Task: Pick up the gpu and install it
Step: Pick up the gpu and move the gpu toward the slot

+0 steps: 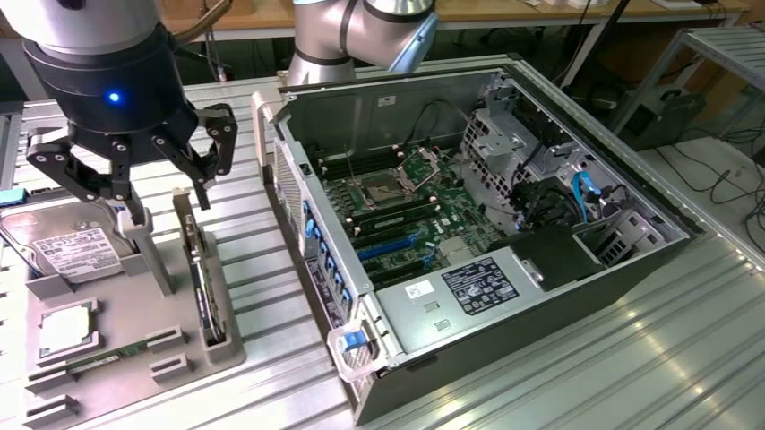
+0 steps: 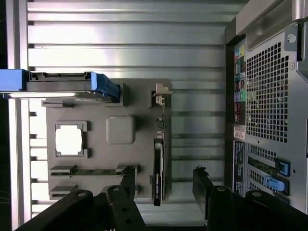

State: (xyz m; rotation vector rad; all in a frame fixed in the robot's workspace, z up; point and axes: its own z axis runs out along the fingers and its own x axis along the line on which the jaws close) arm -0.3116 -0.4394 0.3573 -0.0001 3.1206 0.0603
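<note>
The gpu (image 1: 199, 273) stands on its long edge in a slot of the grey fixture tray (image 1: 132, 309). It is a thin dark card with a silver bracket at one end. In the wrist view I look straight down on the gpu (image 2: 159, 163), bracket end away from me. My gripper (image 1: 167, 206) hangs open above the card, nothing between its black fingers. In the wrist view the gripper (image 2: 163, 185) has one fingertip on each side of the card's near end, well apart from it. The open computer case (image 1: 478, 224) lies at the exterior view's right, motherboard exposed.
On the tray also sit a silver hard drive (image 1: 66, 246), a square processor (image 1: 66, 327) and a narrow memory stick (image 1: 107, 358). The case's perforated rear panel (image 2: 269, 110) stands close beside the tray. Everything rests on a ribbed aluminium table (image 1: 622, 358).
</note>
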